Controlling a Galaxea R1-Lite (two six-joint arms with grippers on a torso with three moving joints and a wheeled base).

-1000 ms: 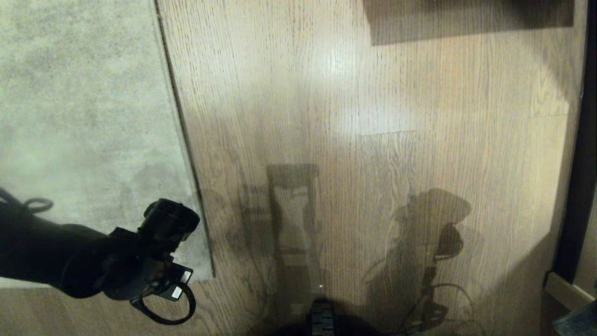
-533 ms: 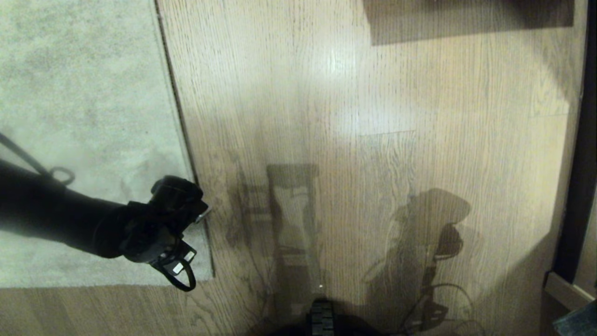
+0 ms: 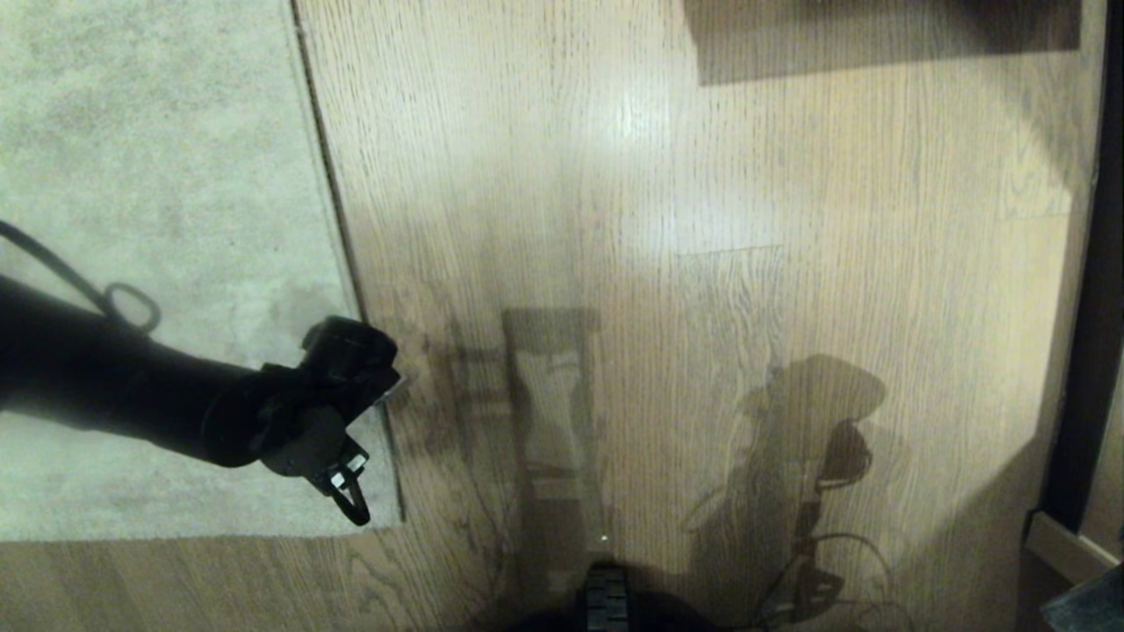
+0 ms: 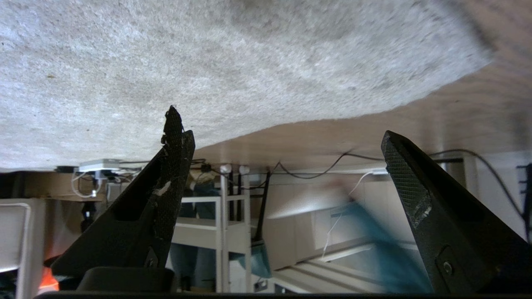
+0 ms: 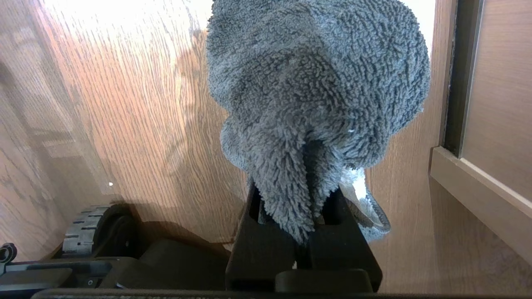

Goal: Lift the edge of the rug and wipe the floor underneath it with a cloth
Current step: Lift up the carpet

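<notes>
Right claw (image 5: pixel 305 232) tips buried in the cloth (image 5: pixel 320 83)

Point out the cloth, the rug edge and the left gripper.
cloth (image 5: pixel 316 91): right wrist view, middle of the fuzzy bundle.
rug edge (image 3: pixel 329 184): head view, the border beside the floor.
left gripper (image 4: pixel 282 141): left wrist view, midway between its spread fingertips.

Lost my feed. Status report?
Left gripper open over rug edge, rug flat. Right gripper shut on cloth. Floor: nothing blocking.
</notes>
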